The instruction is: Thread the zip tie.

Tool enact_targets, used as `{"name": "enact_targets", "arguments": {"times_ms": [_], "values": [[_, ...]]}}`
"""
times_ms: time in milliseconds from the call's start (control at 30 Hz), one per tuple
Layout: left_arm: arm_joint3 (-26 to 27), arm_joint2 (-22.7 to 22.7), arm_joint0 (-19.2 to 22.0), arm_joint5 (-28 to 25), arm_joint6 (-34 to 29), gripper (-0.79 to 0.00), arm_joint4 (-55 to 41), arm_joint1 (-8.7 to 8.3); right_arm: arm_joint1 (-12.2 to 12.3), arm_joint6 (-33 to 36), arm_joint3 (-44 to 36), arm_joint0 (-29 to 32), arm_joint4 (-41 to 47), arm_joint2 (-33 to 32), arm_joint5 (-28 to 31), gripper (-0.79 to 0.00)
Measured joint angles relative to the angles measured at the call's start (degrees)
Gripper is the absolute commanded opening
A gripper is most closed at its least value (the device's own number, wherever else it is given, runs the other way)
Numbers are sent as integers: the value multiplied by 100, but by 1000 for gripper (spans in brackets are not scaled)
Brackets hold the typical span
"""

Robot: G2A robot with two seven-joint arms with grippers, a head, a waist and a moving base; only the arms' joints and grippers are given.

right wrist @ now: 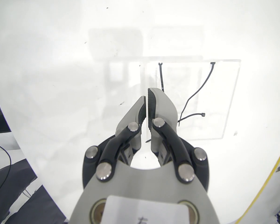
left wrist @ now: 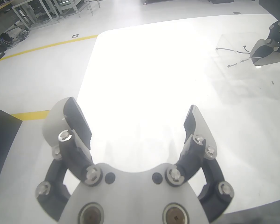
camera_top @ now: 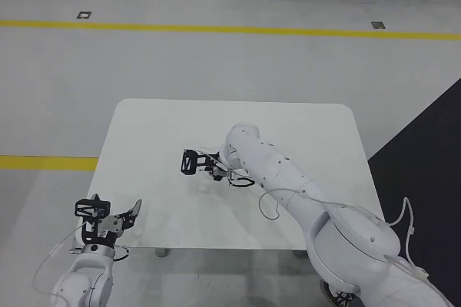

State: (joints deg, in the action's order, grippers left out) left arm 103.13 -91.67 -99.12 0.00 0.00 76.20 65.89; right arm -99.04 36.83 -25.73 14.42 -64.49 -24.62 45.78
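Nearest, over the near left corner of the table [camera_top: 154,130]: left pincer [left wrist: 130,108], fingers spread wide, nothing between them.

Farther in, at mid-table: right pincer [right wrist: 146,96], fingers drawn together, low at the edge of a clear plate [right wrist: 232,94] lying flat on the table.

On the plate, three black ties:
- First, a straight zip tie [right wrist: 161,78]. Long axis roughly in line with the pincer fingers, head at the end away from the pincer, strap passing behind one finger. Impossible to tell whether clamped.
- Second, a curved tie [right wrist: 200,89]. Head at the plate edge farthest from the pincer, strap bending back toward the pincer.
- Third, a short tie [right wrist: 192,115]. Laid crosswise, head pointing away from the pincer, tail meeting the curved tie's tail just beside the finger.

Beyond the table: pale floor [camera_top: 61,92] with a yellow line [camera_top: 215,29].
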Motion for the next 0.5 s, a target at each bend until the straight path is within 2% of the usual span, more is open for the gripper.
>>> {"name": "enact_targets", "arguments": {"times_ms": [500], "values": [[0,0,0,0,0,0,0,0,17,4,-51,16,-17,-6,-29,-785]]}}
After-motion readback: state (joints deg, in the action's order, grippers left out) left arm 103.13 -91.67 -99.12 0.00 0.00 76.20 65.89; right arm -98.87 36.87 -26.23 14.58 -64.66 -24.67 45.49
